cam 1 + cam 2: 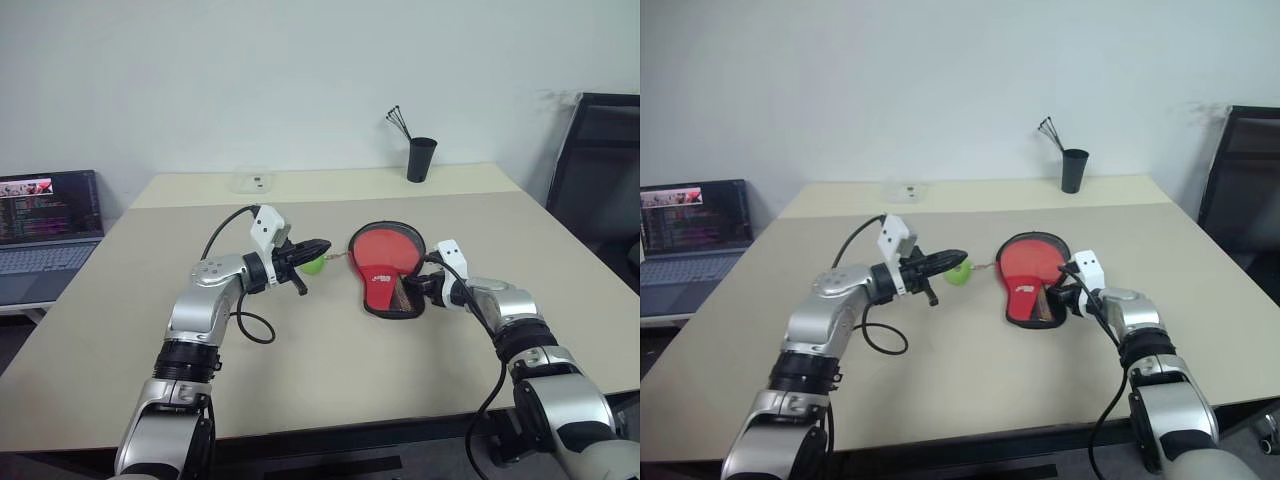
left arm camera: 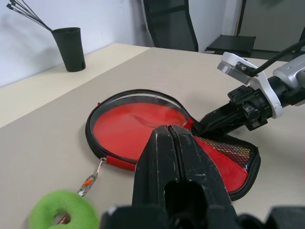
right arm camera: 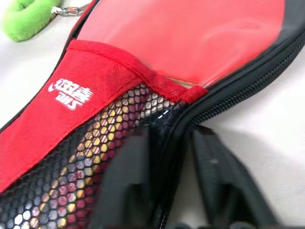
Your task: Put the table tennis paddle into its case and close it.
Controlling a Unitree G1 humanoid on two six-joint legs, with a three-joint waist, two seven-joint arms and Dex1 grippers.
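The case (image 1: 388,272) lies flat mid-table, red side up, with a white logo and a black mesh pocket (image 3: 71,181). The table tennis paddle (image 2: 138,121) shows its red face in the round part; its handle is hidden under the mesh. My right gripper (image 3: 169,136) is at the narrow end, one finger on each side of the zippered rim, closing on it. My left gripper (image 1: 322,247) hovers shut and empty to the left of the case. Beside it is a green fuzzy ring (image 2: 62,212), joined to the case's zip by a short chain.
A black cup (image 1: 421,158) holding thin sticks stands at the table's far edge. A small clear box (image 1: 252,181) sits at the far left. An open laptop (image 1: 45,230) is on a side desk to the left, and a black chair (image 1: 600,160) is to the right.
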